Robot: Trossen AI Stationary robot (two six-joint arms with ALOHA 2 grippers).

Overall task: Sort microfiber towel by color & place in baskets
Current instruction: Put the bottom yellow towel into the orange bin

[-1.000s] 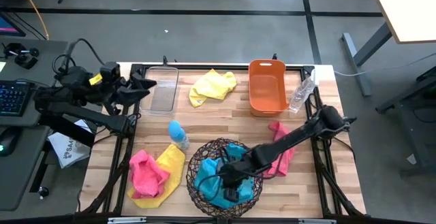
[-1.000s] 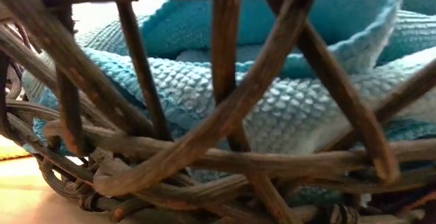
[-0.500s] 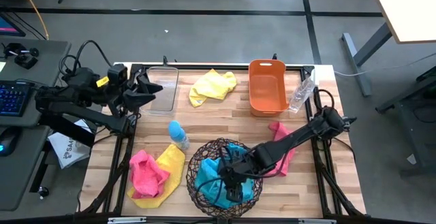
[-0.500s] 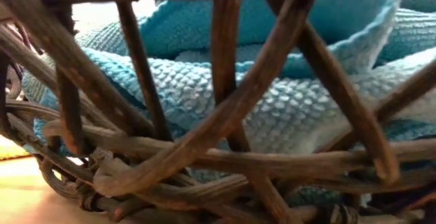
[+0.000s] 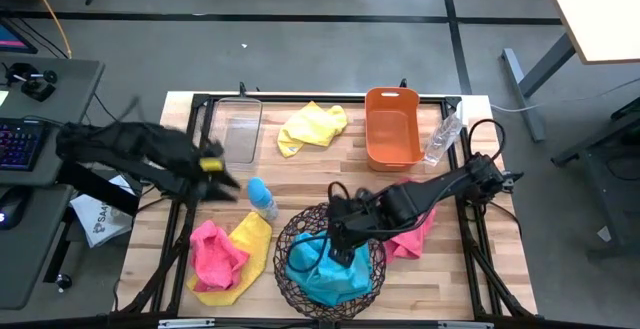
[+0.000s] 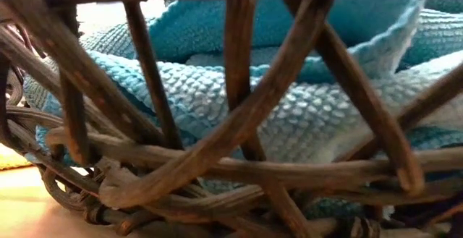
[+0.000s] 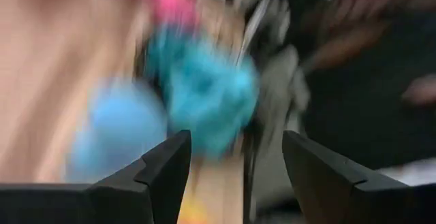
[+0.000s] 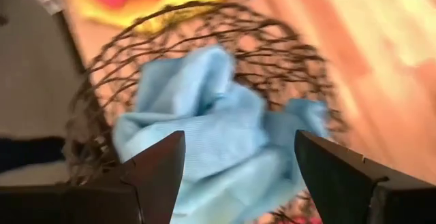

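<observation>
right end effector (image 5: 338,241): open, empty, right above the wire basket (image 5: 290,231)
blue towel (image 5: 322,277): in basket, just under it
left end effector (image 7: 235,157): open too

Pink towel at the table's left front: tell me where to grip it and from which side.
Grip the raised, crumpled fold at the middle of the pink towel, coming straight down from above. It lies bunched on a yellow towel, so a side approach could snag both. The open left hand is nearest.
</observation>
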